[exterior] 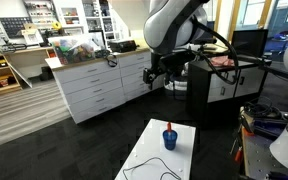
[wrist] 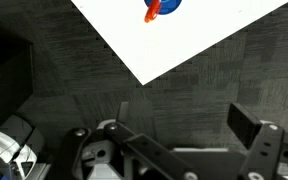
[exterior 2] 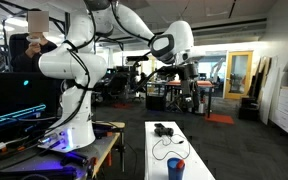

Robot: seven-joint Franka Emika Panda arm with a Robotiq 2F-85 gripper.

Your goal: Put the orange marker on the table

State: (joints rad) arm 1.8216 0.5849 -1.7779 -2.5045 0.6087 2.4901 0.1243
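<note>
The orange marker [exterior: 168, 127] stands upright in a blue cup [exterior: 170, 139] on the small white table [exterior: 184, 155]. In an exterior view the marker's tip [exterior 2: 174, 160] pokes out of the cup [exterior 2: 176, 169] at the near end of the table [exterior 2: 189, 150]. My gripper [exterior: 159, 72] hangs high above and behind the table, far from the cup. In the wrist view the gripper [wrist: 184, 117] is open and empty over dark floor. The marker [wrist: 153, 12], cup [wrist: 169, 5] and table corner [wrist: 214, 35] show at the top edge.
A thin black cable [exterior: 149, 165] lies across the table, with a black object [exterior 2: 164, 129] on its far end. White drawer cabinets [exterior: 99, 85] and a black-framed desk [exterior: 229, 65] stand behind. The base of my white arm [exterior 2: 69, 100] stands beside the table.
</note>
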